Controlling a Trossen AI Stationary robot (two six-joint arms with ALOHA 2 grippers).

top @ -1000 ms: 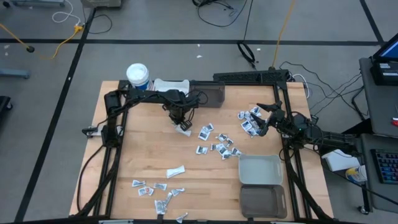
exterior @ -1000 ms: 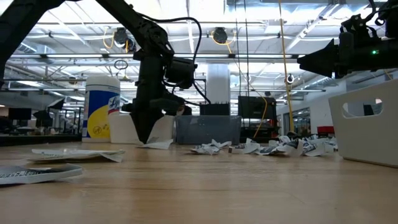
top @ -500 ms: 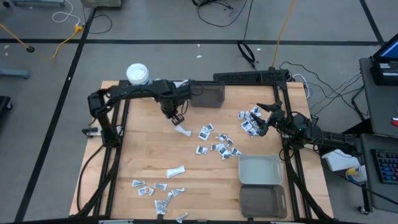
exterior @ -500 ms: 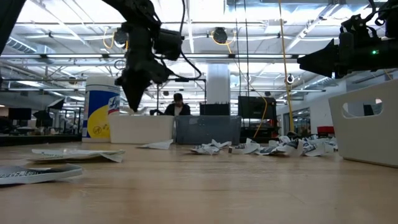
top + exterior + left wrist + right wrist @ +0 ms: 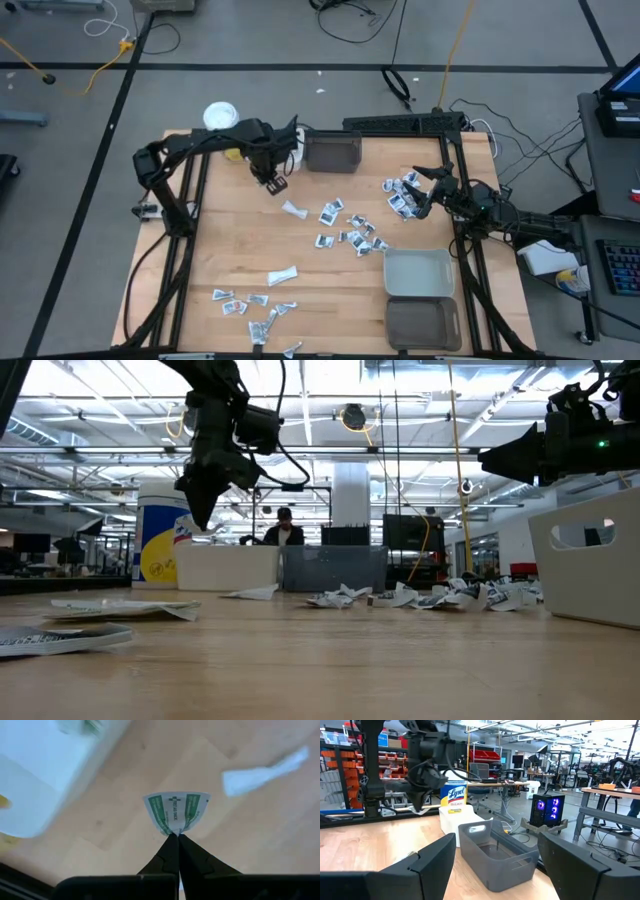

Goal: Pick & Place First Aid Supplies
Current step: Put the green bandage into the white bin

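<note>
My left gripper [image 5: 275, 183] hangs above the table near the white bin [image 5: 270, 140], shut on a small white packet with green print [image 5: 176, 812]. A white elongated sachet [image 5: 293, 209] lies flat on the wood just near of it. More packets lie in a centre cluster [image 5: 350, 235], a far-right cluster [image 5: 400, 195] and a near-left cluster [image 5: 250, 305]. My right gripper [image 5: 422, 193] hovers open beside the far-right cluster; its fingers [image 5: 435, 857] stand wide apart and touch nothing. My left gripper pinches the green-printed packet by one narrow edge [image 5: 173, 831] between its two fingertips, fingers pointing down from above. The packet is lifted clear of the table and fans out beyond the tips.
A dark bin [image 5: 332, 152] stands next to the white bin at the far edge, with a white canister [image 5: 222, 118] at the far-left corner. A grey bin [image 5: 418, 272] and a dark bin [image 5: 423, 322] sit near right. Another long sachet [image 5: 283, 275] lies left of centre.
My left gripper has risen from the table by the white sachet and moved toward the far-left, toward the white bin, staying shut. The white sachet has stayed on the wood. My right arm has kept still.
</note>
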